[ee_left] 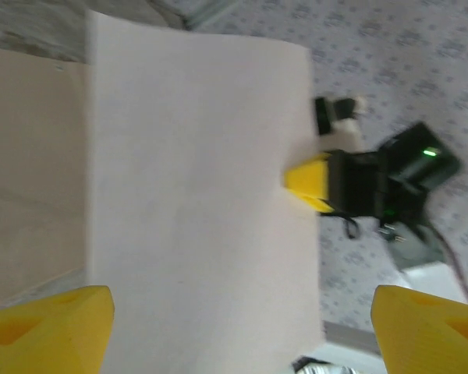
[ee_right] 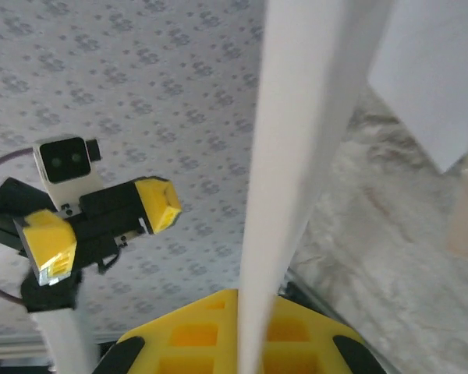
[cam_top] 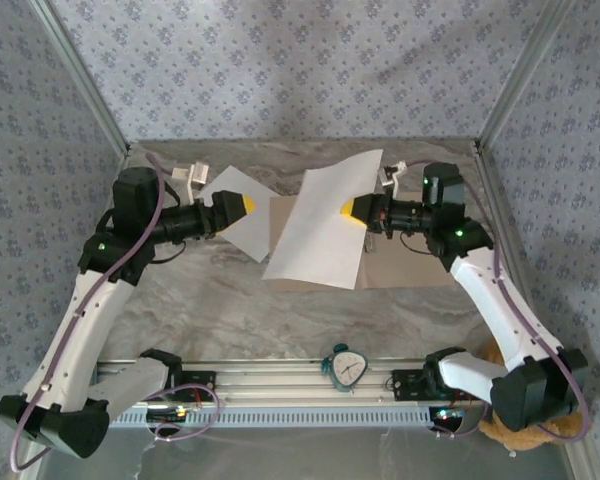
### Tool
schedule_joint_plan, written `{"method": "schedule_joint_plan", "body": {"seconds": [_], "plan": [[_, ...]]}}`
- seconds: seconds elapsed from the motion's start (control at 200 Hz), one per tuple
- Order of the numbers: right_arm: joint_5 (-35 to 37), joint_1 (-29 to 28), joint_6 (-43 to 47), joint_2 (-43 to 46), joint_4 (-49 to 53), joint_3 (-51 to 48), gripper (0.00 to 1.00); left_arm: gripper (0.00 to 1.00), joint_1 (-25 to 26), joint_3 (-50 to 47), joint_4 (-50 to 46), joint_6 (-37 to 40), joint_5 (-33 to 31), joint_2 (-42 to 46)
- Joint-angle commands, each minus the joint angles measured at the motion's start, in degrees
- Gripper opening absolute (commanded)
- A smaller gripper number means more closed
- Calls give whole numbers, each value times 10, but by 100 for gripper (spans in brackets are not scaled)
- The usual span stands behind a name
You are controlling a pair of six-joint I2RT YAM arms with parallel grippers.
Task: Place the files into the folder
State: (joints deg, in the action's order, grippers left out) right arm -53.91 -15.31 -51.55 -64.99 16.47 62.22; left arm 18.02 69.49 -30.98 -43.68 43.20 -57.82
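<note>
Right claw (cam_top: 352, 210) pinches right edge of one sheet (cam_top: 320, 225), held tilted above folder (cam_top: 410, 268) lying far-centre on surface (cam_top: 280, 310). Left claw (cam_top: 242, 205) spread, over second sheet (cam_top: 245, 240) at folder's left edge.

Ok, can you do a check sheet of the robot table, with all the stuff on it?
Surface: grey marbled table, flat.
Job's things: tan folder lying flat; left sheet beside it; middle sheet over the folder.
Clutter: small clock on the front rail; brown fuzzy thing at the near right corner.
Grippers: left gripper open, above the left sheet; right gripper shut on the middle sheet's edge.
Cables: purple cables along both arms.
Surroundings: flowery walls, metal frame.
</note>
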Motion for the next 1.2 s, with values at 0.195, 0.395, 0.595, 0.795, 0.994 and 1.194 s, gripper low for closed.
{"method": "schedule_joint_plan", "body": {"seconds": [0.195, 0.395, 0.595, 0.795, 0.994, 1.194], "plan": [[275, 6, 300, -61, 449, 189, 0, 85, 62, -44, 35, 13, -146, -80], [384, 6, 338, -107, 543, 274, 0, 81, 129, -72, 101, 1, -210, -177], [441, 6, 363, -106, 561, 316, 0, 67, 195, -47, 126, 11, -242, -314], [443, 6, 381, -88, 557, 330, 0, 63, 237, -2, 134, 20, -268, -424], [444, 9, 390, -76, 550, 331, 0, 65, 280, 71, 131, 10, -265, -526], [391, 9, 400, -59, 508, 313, 0, 61, 303, 82, 136, -3, -260, -570]]}}
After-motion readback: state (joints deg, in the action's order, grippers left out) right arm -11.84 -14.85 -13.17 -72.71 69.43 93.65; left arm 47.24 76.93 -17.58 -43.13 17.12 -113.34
